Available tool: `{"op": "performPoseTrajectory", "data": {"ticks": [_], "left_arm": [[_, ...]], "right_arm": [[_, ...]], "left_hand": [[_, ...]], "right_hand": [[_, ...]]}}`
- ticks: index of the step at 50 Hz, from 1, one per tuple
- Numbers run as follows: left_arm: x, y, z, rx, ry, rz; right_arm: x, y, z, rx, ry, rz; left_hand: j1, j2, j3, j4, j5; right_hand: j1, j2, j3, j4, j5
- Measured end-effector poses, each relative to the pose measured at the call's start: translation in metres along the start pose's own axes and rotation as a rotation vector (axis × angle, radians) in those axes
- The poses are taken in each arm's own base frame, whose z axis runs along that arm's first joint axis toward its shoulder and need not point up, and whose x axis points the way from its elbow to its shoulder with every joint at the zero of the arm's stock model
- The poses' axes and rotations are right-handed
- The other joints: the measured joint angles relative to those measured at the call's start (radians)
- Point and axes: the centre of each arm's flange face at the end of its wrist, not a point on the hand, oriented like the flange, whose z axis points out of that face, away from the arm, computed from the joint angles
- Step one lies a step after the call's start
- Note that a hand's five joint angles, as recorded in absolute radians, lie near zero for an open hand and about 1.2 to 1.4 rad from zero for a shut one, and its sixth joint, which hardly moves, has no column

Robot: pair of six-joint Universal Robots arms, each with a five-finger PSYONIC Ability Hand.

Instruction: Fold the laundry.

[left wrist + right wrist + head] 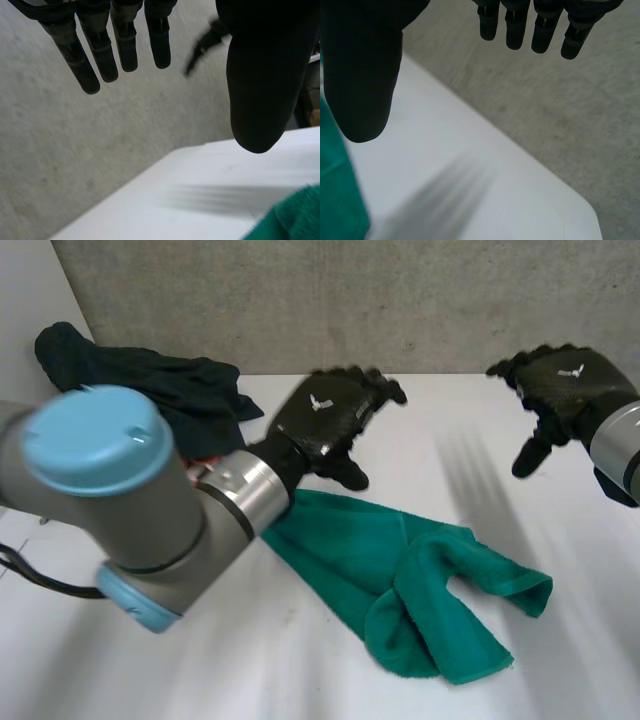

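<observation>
A green towel [410, 585] lies crumpled on the white table [300, 660], its near-right part folded over itself. My left hand [325, 425] hovers above the table just behind the towel's far-left end, fingers straight and spread, holding nothing. In the left wrist view the fingers [105, 45] and thumb [260, 75] stand apart, with a bit of green towel [290, 215] below the thumb. My right hand [565, 385] hangs at the far right above the table, open and empty. Its thumb [362, 75] and fingers [545, 25] are apart, with the towel's edge [337, 190] beside the thumb.
A pile of dark cloth [150, 385] lies at the far left of the table, behind my left arm [130, 490]. A grey wall [350, 300] rises behind the table's far edge. The table's right corner [580, 205] is near my right hand.
</observation>
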Motion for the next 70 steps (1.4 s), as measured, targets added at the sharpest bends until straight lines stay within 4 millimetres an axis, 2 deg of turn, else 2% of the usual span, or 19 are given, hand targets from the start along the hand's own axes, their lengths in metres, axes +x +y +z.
{"op": "performPoseTrajectory", "data": {"ticks": [4,8,13,22,28,36,38,39,40,42,44,47,51,56,57,59,62,66,70], "left_arm": [[-0.005,-0.017,-0.011,0.028,-0.015,0.029],[-0.007,-0.013,-0.017,0.0,-0.017,0.061],[-0.003,0.021,-0.017,-0.14,0.038,0.139],[0.012,0.09,-0.013,-0.368,0.201,0.306],[0.017,0.111,-0.009,-0.405,0.234,0.347],[0.028,0.129,0.003,-0.382,0.25,0.358],[0.03,0.132,0.005,-0.383,0.252,0.359],[0.031,0.135,0.007,-0.381,0.249,0.362],[0.031,0.136,0.008,-0.381,0.244,0.364],[0.029,0.136,0.011,-0.375,0.224,0.373],[0.026,0.134,0.014,-0.363,0.2,0.384],[0.011,0.117,0.029,-0.286,0.086,0.432],[-0.028,0.073,0.052,-0.107,-0.137,0.507],[-0.077,0.001,0.069,0.156,-0.38,0.577],[-0.08,-0.005,0.069,0.176,-0.393,0.581],[-0.092,-0.042,0.069,0.298,-0.461,0.603],[-0.097,-0.075,0.064,0.396,-0.499,0.61],[-0.096,-0.093,0.053,0.44,-0.507,0.588],[-0.094,-0.082,0.042,0.393,-0.489,0.549]], "right_arm": [[-0.008,0.01,-0.015,-0.118,-0.07,-0.164],[-0.017,0.026,-0.028,-0.226,-0.152,-0.298],[-0.028,0.05,-0.034,-0.278,-0.202,-0.367],[-0.044,0.086,-0.025,-0.217,-0.165,-0.338],[-0.051,0.105,-0.017,-0.192,-0.145,-0.28],[-0.057,0.125,-0.006,-0.204,-0.144,-0.213],[-0.058,0.127,-0.006,-0.209,-0.147,-0.209],[-0.058,0.129,-0.004,-0.212,-0.149,-0.207],[-0.058,0.129,-0.003,-0.21,-0.147,-0.207],[-0.057,0.128,-0.001,-0.199,-0.139,-0.209],[-0.055,0.125,0.002,-0.183,-0.129,-0.212],[-0.047,0.11,0.014,-0.105,-0.082,-0.229],[-0.031,0.076,0.033,0.027,0.005,-0.255],[0.009,0.005,0.061,0.252,0.214,-0.254],[0.013,-0.001,0.062,0.273,0.234,-0.252],[0.034,-0.039,0.067,0.412,0.357,-0.228],[0.052,-0.077,0.064,0.556,0.463,-0.201],[0.059,-0.095,0.059,0.625,0.494,-0.193],[0.053,-0.084,0.064,0.578,0.438,-0.201]], "left_hand": [[0.0,0.0,0.0,0.0,0.0],[0.0,0.0,0.0,0.0,0.001],[0.0,0.0,0.0,0.0,0.0],[0.0,0.0,0.0,0.0,0.0],[0.003,0.005,0.006,0.006,0.016],[0.246,0.242,0.242,0.25,0.257],[0.296,0.289,0.288,0.296,0.301],[0.351,0.352,0.341,0.348,0.353],[0.663,0.646,0.643,0.654,0.656],[0.731,0.751,0.747,0.761,0.755],[0.731,0.772,0.764,0.779,0.767],[0.731,0.801,0.797,0.81,0.776],[0.731,0.802,0.798,0.81,0.776],[0.731,0.802,0.798,0.812,0.776],[0.731,0.802,0.798,0.813,0.776],[0.731,0.802,0.798,0.813,0.776],[0.731,0.802,0.798,0.813,0.776],[0.731,0.802,0.798,0.813,0.776],[0.731,0.802,0.798,0.813,0.776]], "right_hand": [[0.0,0.0,0.0,0.0,0.0],[0.0,0.0,0.0,0.0,0.0],[0.0,0.0,0.0,0.0,0.0],[0.0,0.0,0.0,0.0,0.0],[0.0,0.0,0.0,0.0,0.0],[0.013,0.017,0.017,0.016,0.011],[0.083,0.095,0.093,0.093,0.083],[0.347,0.365,0.357,0.356,0.324],[0.526,0.531,0.518,0.516,0.501],[0.801,0.832,0.818,0.819,0.802],[0.883,0.93,0.917,0.921,0.901],[0.886,0.969,0.973,0.98,0.928],[0.886,0.969,0.977,0.984,0.928],[0.886,0.969,0.977,0.986,0.928],[0.886,0.969,0.977,0.986,0.928],[0.886,0.969,0.977,0.986,0.928],[0.886,0.969,0.977,0.986,0.928],[0.886,0.969,0.977,0.987,0.928],[0.886,0.969,0.977,0.987,0.934]]}}
